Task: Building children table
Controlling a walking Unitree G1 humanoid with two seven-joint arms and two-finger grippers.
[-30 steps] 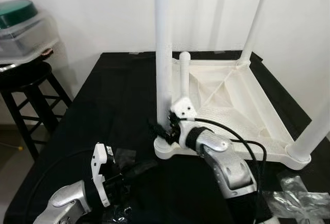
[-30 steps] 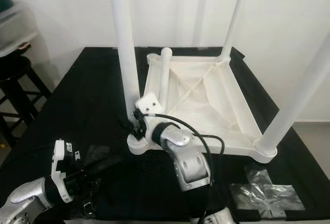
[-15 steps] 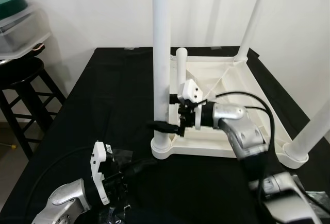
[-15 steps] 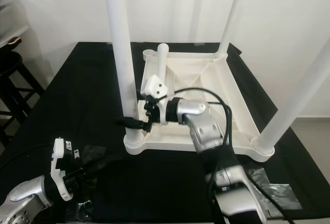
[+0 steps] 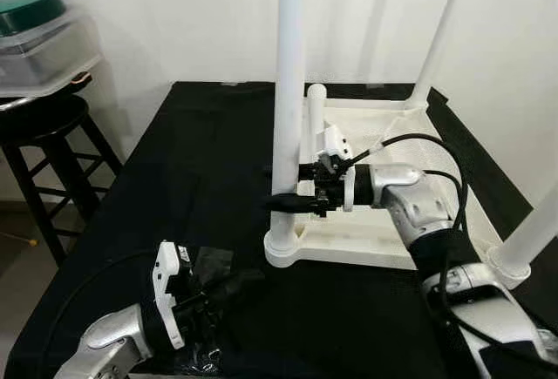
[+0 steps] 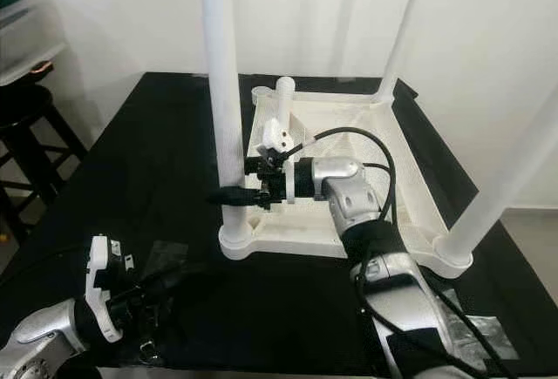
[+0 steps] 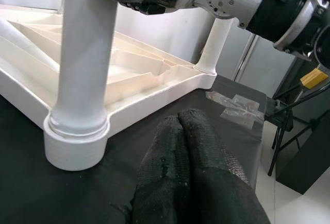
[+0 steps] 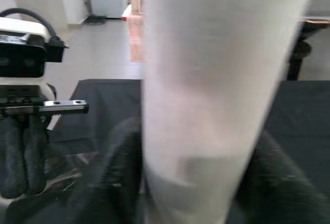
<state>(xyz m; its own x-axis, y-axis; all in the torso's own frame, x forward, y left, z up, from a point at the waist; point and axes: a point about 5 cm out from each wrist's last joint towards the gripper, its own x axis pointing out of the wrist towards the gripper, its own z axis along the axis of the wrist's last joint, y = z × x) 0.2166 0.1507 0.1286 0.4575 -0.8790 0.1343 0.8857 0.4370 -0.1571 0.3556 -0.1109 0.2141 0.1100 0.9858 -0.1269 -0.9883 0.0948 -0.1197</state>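
Observation:
A white plastic children's table (image 5: 384, 196) lies upside down on a black-covered table. Its near-left leg (image 5: 288, 91) stands upright in the corner socket (image 5: 283, 248). My right gripper (image 5: 281, 199) is shut on this leg a little above the socket; the right wrist view has the leg (image 8: 206, 95) between both fingers (image 8: 121, 172). Two more legs stand at the far right (image 5: 440, 30) and near right (image 5: 534, 226). A shorter white leg (image 5: 314, 122) leans at the far-left corner. My left gripper (image 5: 228, 285) hovers shut over the cloth in front of the socket, its fingertips (image 7: 180, 126) pressed together.
At the left a black stool (image 5: 44, 131) carries a clear bin with a green lid (image 5: 35, 26). Crumpled clear plastic (image 5: 209, 264) lies by my left gripper, more of it at the near right (image 6: 462, 327). A white wall stands close behind.
The camera has shifted. My right arm has swung up from the leg's base and now reaches in from the right, holding the leg higher. The left gripper has stayed put.

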